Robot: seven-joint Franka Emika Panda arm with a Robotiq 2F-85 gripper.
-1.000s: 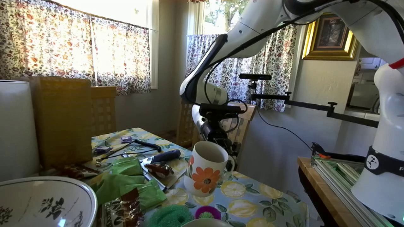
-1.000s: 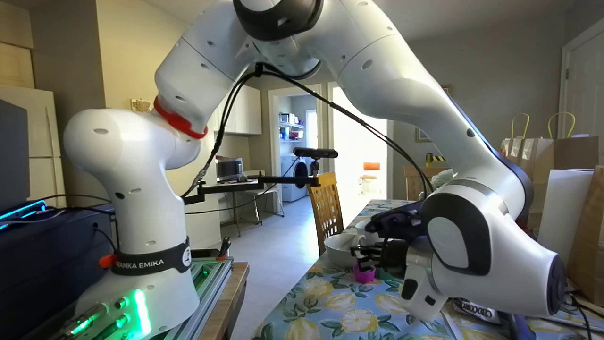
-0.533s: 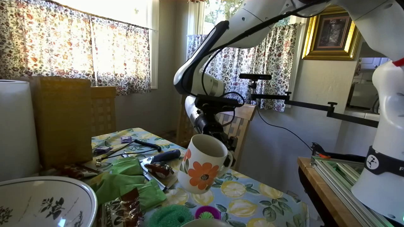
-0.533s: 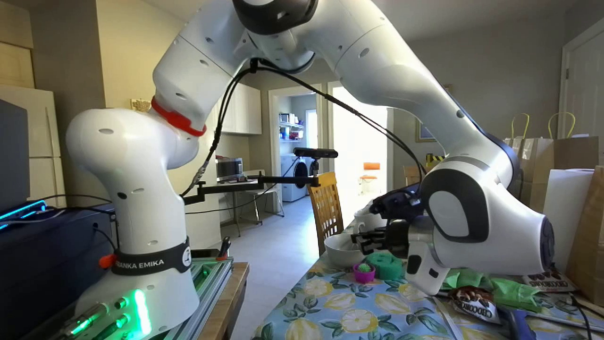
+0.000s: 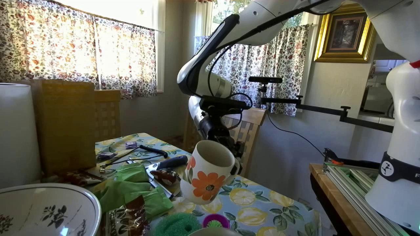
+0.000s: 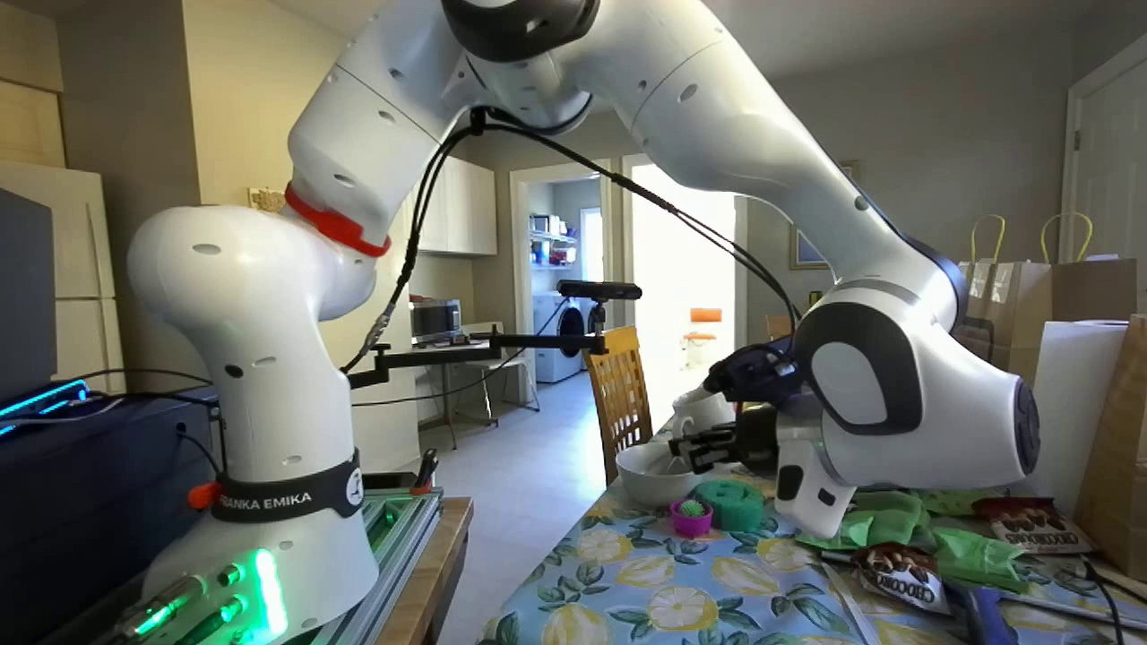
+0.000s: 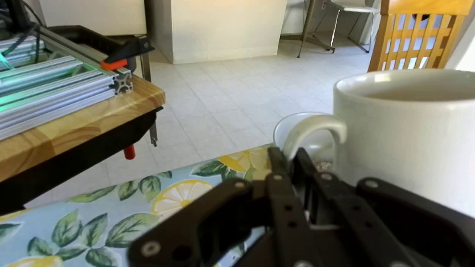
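The mug is held by its handle in the pincer. In the wrist view the two fingers are drawn together on the lower outer part of the handle, one on each side. The mug's body stands just right of them; whether it touches a finger I cannot tell.

In an exterior view the mug appears clear of the table, tilted with its rim to the right and its base to the left. On the near side are the pot and the green foam; to the left lie wrappers and a blue-handled tool. In an exterior view the bowl shows lower and left of the mug; their separation in depth is hard to read.

The step in hand looks to be a carry: the mug is grasped and raised, and not set down. The next move, as I judge it, calls for a firm pinch and slow travel, since the weight hangs off a narrow loop and could swing or twist. It also needs room above the pot, foam and bowl, and a levelling of the tilt before the base meets any surface.
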